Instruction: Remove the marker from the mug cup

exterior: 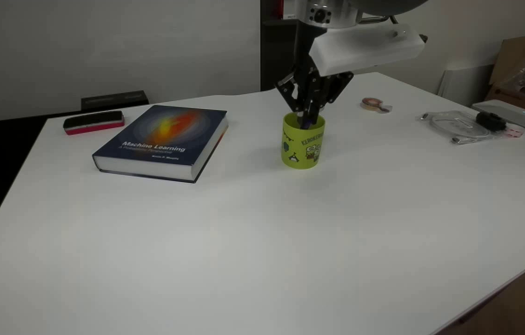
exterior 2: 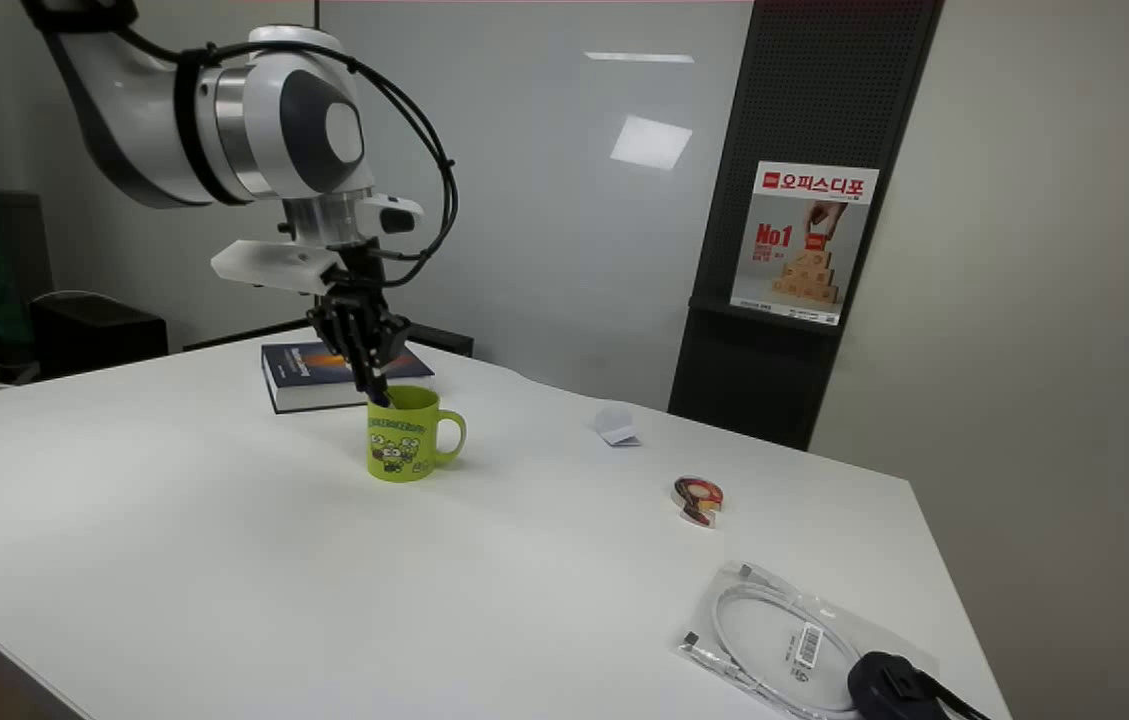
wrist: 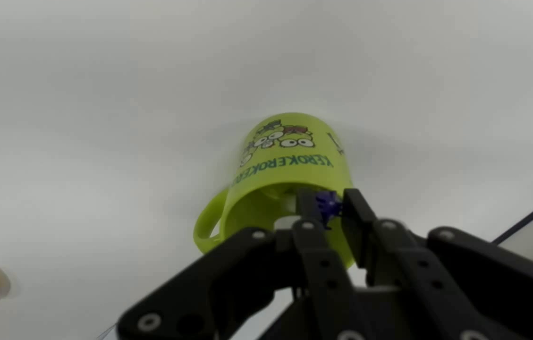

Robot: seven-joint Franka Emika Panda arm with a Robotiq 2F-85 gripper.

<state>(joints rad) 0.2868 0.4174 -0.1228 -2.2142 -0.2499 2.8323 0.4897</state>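
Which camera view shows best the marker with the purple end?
The wrist view, because there the purple end of the marker is large and clear in colour between the black fingers of the end effector. Both exterior views show only a small dark bit at the mouth of the lime-green cylindrical mug.

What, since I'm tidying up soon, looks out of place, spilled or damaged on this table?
Nothing looks spilled or damaged; the mug stands upright. In an exterior view, a small white piece, perhaps folded paper, lies loose on the table, so it might be a stray scrap.

Pale wall, dark panel, white table.
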